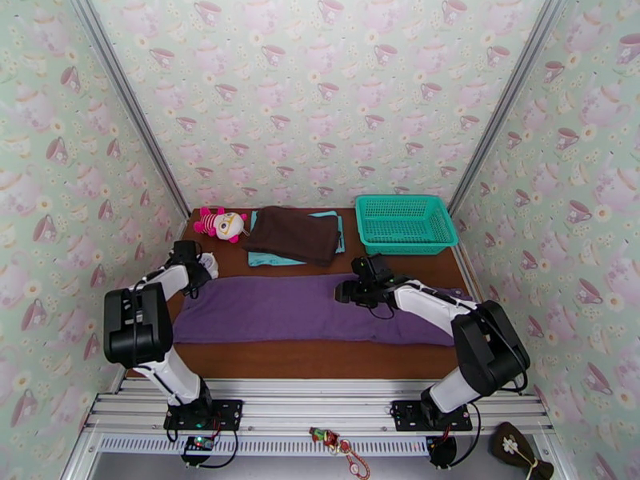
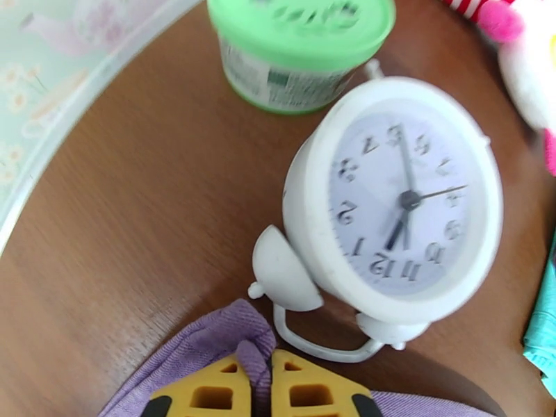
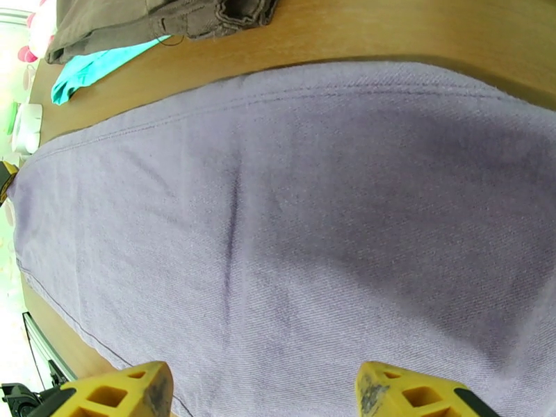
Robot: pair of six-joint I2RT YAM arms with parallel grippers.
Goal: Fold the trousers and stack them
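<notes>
The purple trousers [image 1: 304,307] lie flat in a long strip across the table, left to right. My left gripper [image 1: 202,274] sits at their far left corner. In the left wrist view its yellow fingers [image 2: 260,390] are shut on a pinched fold of the purple fabric [image 2: 215,338]. My right gripper [image 1: 344,291] hovers over the middle-right of the trousers [image 3: 313,217]. Its jaws [image 3: 264,377] stand open with only the flat fabric below them.
A white alarm clock [image 2: 396,203] and a green-lidded tub [image 2: 299,43] stand just beyond the left gripper. A plush toy [image 1: 220,224], a dark brown garment [image 1: 292,234] on a teal cloth [image 1: 272,260], and a teal basket [image 1: 404,224] line the back.
</notes>
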